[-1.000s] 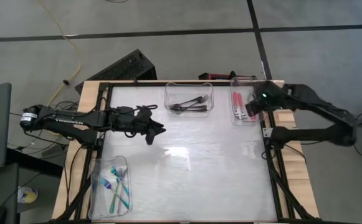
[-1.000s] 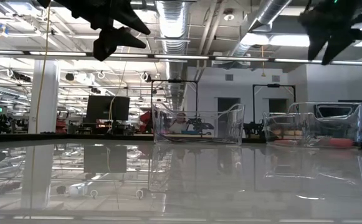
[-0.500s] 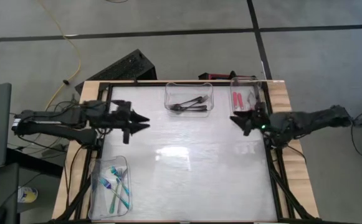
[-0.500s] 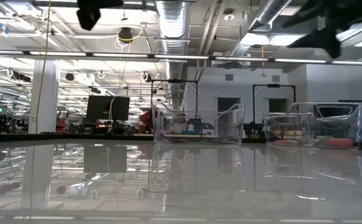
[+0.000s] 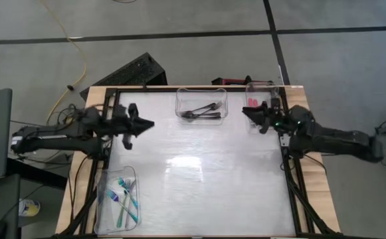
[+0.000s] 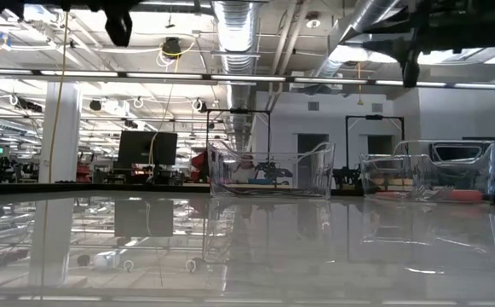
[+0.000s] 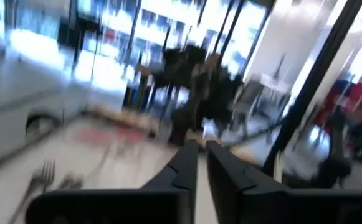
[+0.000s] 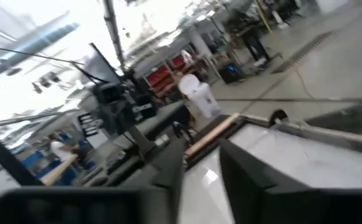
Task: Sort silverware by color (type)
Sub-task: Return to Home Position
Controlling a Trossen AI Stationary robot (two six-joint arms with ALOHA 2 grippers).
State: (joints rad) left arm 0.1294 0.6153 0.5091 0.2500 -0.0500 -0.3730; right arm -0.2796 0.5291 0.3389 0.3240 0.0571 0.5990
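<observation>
The middle bin (image 5: 180, 99), a clear one at the far edge of the table (image 5: 206, 186), serves as the marker for everything else. Inside it lie the dark forks (image 5: 202, 111), bunched together. Just to the right of that bin stands a second clear bin (image 5: 263, 87) holding the pink forks (image 5: 252, 103). A third bin (image 5: 103, 199) sits well away from the middle bin, diagonally down and to its left in the high view, and it holds the teal forks (image 5: 123, 195), which lie in a loose heap. No fork lies on the bare tabletop. The left gripper (image 5: 150, 123) hangs above the table to the left of the middle bin, well apart from it and pointing toward it. Its fingers (image 7: 187, 160) are pressed almost together, with only a thin slit between them and nothing held. The right gripper (image 5: 246, 111) hovers to the right of the middle bin, over the near side of the pink forks' bin. Its fingers (image 8: 168, 171) stand a little apart (the wrist view is smeared, but the gap is plain) and they carry nothing.
</observation>
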